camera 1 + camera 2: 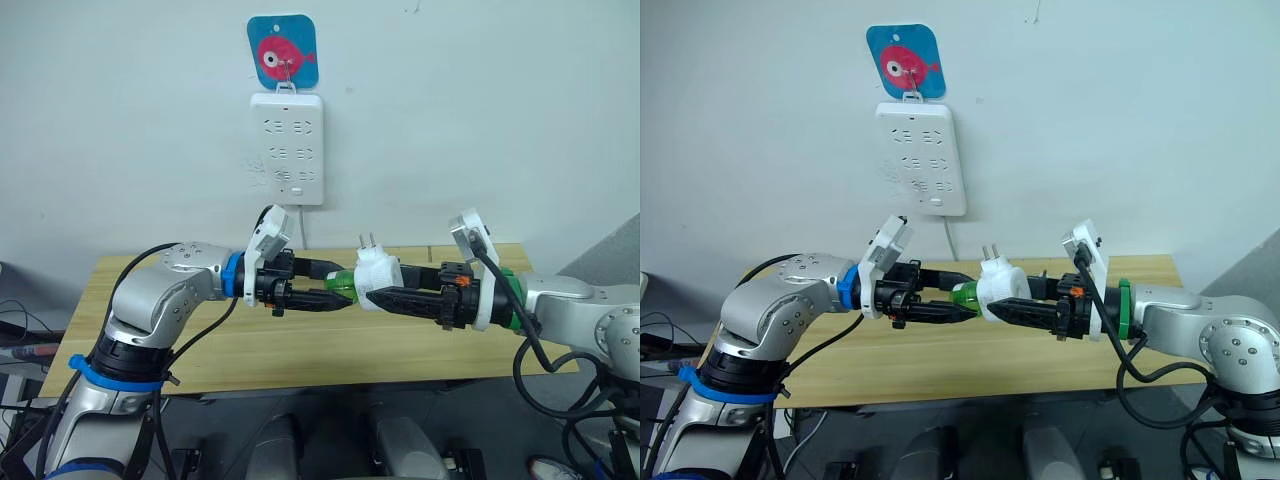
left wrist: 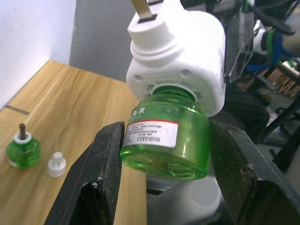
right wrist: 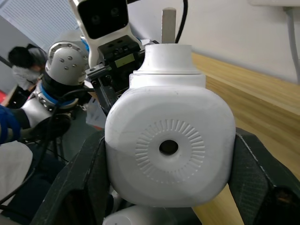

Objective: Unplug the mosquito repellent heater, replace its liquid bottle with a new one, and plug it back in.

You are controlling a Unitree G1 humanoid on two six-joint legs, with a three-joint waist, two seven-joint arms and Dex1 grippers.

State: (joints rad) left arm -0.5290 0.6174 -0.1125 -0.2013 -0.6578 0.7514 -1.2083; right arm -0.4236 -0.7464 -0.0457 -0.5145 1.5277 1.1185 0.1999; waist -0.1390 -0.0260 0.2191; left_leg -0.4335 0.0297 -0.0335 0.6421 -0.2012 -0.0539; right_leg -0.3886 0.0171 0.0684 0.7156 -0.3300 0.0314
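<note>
The white mosquito repellent heater (image 3: 168,145) hangs in mid-air above the table, prongs pointing up, unplugged. My right gripper (image 1: 378,284) is shut on its body from the right. A green liquid bottle (image 2: 164,140) with a white label sits with its neck in the heater's underside. From the left, my left gripper (image 1: 338,283) is shut on that bottle, one black finger (image 2: 101,178) on each side. A second green bottle (image 2: 22,150) with a dark wick stands on the table, a small white cap (image 2: 56,164) beside it.
A tall white multi-socket power strip (image 1: 287,147) hangs on the wall under a blue fish hook (image 1: 283,52), its cable dropping behind the wooden table (image 1: 300,350). A person (image 3: 21,65) sits in the background.
</note>
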